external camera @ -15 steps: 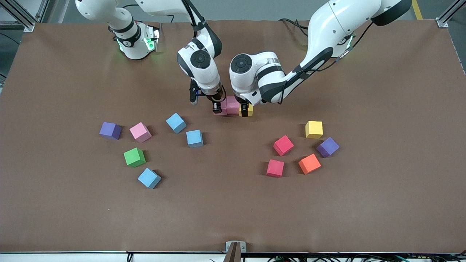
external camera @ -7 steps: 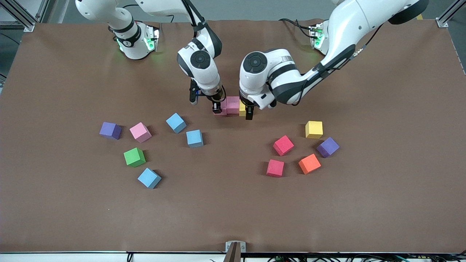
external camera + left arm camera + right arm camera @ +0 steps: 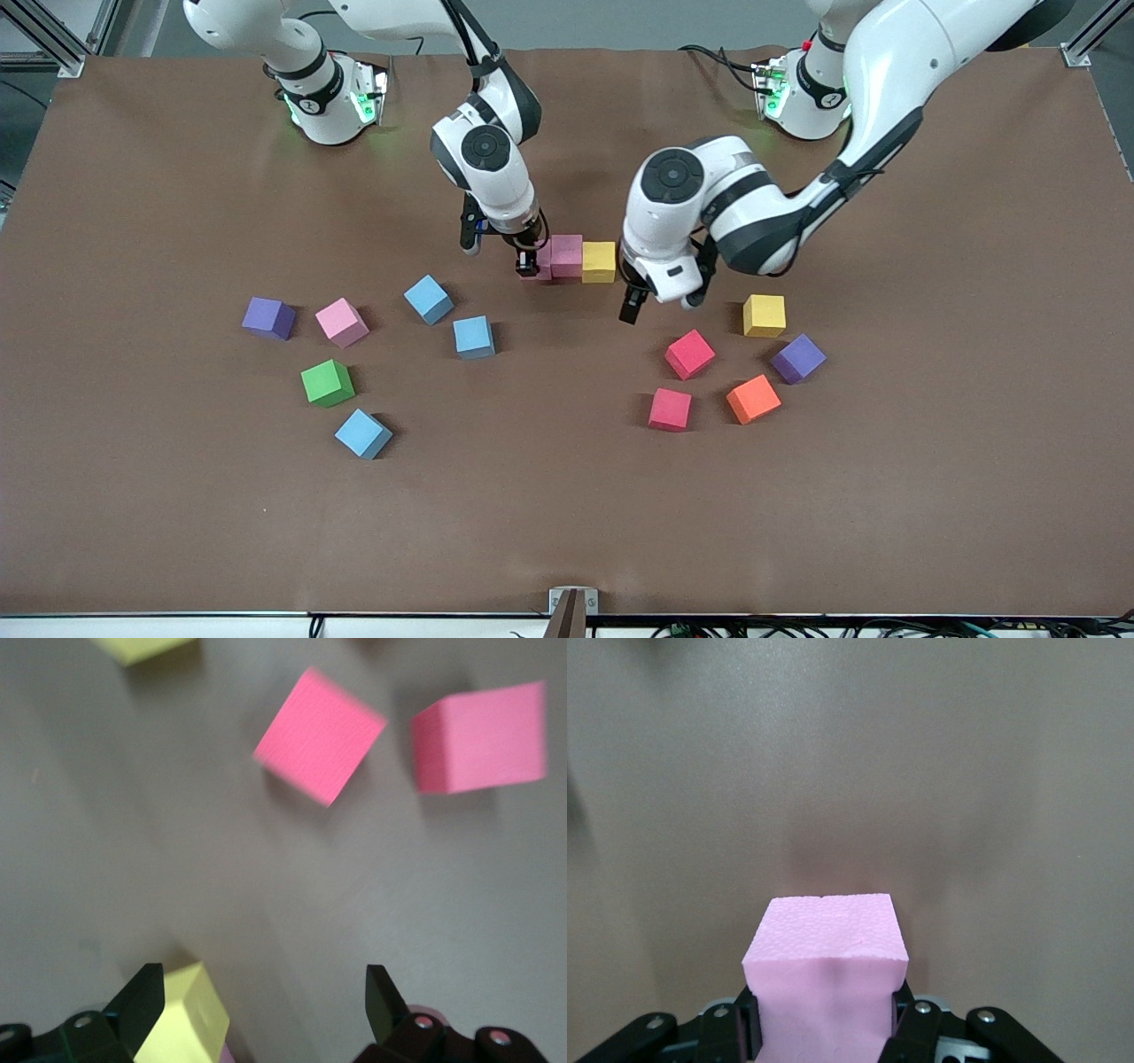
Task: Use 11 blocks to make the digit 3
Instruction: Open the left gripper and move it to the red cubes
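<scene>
Blocks lie in two loose groups with a short row started between them, farther from the front camera. Nearest that camera, toward the right arm's end, sit a light blue block (image 3: 363, 433) and a green block (image 3: 327, 383); farther up come a second light blue block (image 3: 474, 337), a pink block (image 3: 342, 322), a purple block (image 3: 268, 317) and a third light blue block (image 3: 429, 299), all apart from one another. Toward the left arm's end, a red block (image 3: 670, 409) and an orange block (image 3: 753, 399) lie nearest, then a tilted red block (image 3: 689, 354), another purple block (image 3: 798, 358) and a yellow block (image 3: 764, 315). A wide bare strip of the table (image 3: 567, 514) runs along the front edge, and open cloth separates the two groups.

Farther up, the row holds three touching cubes: a pink cube (image 3: 538, 263) pinched by the right gripper (image 3: 529, 264), a second pink cube (image 3: 567, 255) beside it, and a yellow cube (image 3: 599, 261) at the end toward the left arm. The right wrist view shows the pink cube (image 3: 826, 979) clamped between the fingers.

The left gripper (image 3: 642, 297) hangs just beside the yellow cube, over bare table between the row and the tilted red block, fingers spread and holding nothing. Its wrist view shows the spread fingers (image 3: 142, 1001) with that yellow cube (image 3: 184, 1026) close by one of them.
</scene>
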`<state>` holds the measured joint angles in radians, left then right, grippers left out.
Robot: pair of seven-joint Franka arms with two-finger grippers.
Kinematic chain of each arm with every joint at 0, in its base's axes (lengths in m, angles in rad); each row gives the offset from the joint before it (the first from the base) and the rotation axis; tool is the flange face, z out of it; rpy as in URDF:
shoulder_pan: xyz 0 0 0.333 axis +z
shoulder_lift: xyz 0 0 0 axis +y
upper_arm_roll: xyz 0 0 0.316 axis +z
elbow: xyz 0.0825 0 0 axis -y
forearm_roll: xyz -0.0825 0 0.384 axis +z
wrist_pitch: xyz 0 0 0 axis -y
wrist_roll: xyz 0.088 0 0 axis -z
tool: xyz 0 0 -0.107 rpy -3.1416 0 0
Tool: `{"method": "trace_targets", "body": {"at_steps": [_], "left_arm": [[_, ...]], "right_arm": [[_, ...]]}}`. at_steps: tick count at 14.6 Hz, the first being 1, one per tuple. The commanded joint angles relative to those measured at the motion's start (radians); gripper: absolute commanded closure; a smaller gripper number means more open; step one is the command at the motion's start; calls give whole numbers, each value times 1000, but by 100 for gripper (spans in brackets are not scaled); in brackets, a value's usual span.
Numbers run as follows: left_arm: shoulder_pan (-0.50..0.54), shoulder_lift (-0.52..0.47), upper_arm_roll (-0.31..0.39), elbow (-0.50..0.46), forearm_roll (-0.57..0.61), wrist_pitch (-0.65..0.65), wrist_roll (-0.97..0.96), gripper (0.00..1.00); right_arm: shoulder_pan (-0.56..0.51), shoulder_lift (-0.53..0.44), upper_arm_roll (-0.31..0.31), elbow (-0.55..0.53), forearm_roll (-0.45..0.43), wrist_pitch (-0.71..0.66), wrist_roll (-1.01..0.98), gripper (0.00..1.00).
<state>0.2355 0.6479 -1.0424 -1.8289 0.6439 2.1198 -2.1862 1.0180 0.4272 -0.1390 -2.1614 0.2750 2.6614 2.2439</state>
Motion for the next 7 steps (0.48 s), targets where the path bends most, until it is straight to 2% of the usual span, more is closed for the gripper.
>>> {"method": "trace_targets", "body": {"at_steps": [1, 3, 7], "left_arm": [[57, -63, -11, -13, 10, -18, 175, 0], [88, -65, -11, -13, 11, -18, 312, 0], [152, -93, -13, -23, 13, -18, 714, 0]], "right_arm": [[28, 87, 6, 15, 41, 9, 11, 100], [30, 87, 7, 15, 41, 9, 11, 100], [34, 88, 6, 17, 72, 12, 28, 100]]}}
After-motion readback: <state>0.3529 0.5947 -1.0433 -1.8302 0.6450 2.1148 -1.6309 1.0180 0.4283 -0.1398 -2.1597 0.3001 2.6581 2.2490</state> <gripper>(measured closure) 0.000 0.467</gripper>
